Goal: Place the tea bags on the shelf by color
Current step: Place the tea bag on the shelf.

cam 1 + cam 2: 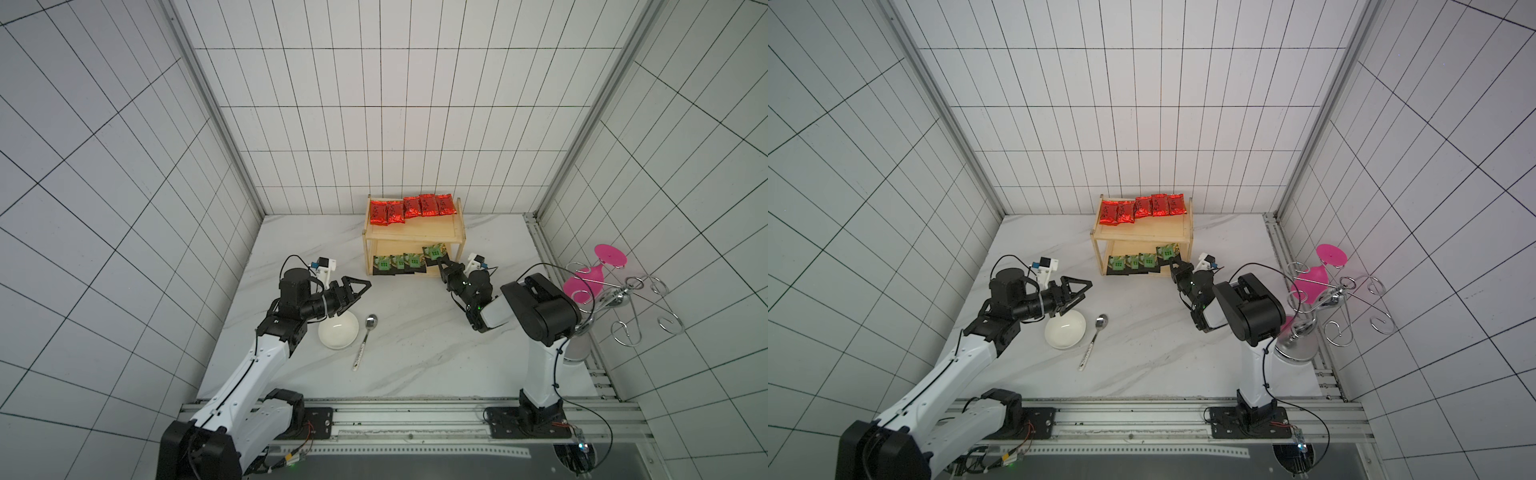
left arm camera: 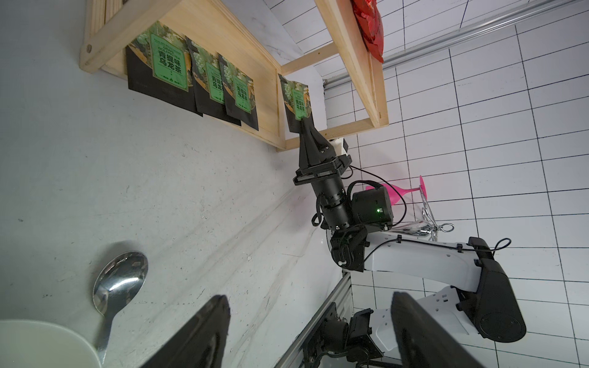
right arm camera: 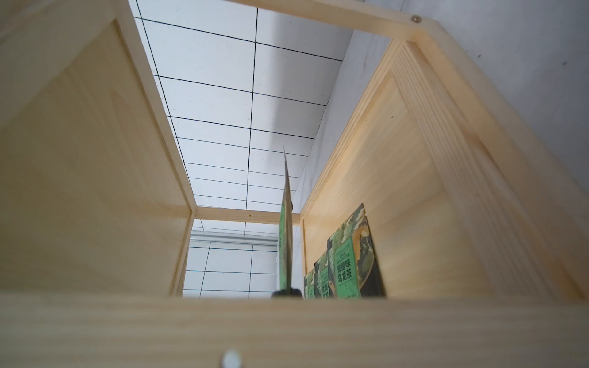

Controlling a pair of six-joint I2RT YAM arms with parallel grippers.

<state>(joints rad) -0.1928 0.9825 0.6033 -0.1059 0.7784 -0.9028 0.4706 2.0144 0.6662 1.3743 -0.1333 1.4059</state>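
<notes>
Shiny red foil oblong sachets (image 1: 428,205) carry dark script. Flat black square packets (image 1: 382,264) bear green labels over pale grape prints. The small two-tier wooden shelf (image 1: 415,231) is light natural tan. The marble-look tabletop (image 1: 415,353) is white, veined grey.

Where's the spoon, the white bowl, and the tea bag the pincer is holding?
spoon (image 1: 371,322): in a top view, on its shiny scoop.
white bowl (image 1: 338,334): in a top view, on its inside.
held tea bag (image 2: 299,102): left wrist view, on its green label.
</notes>
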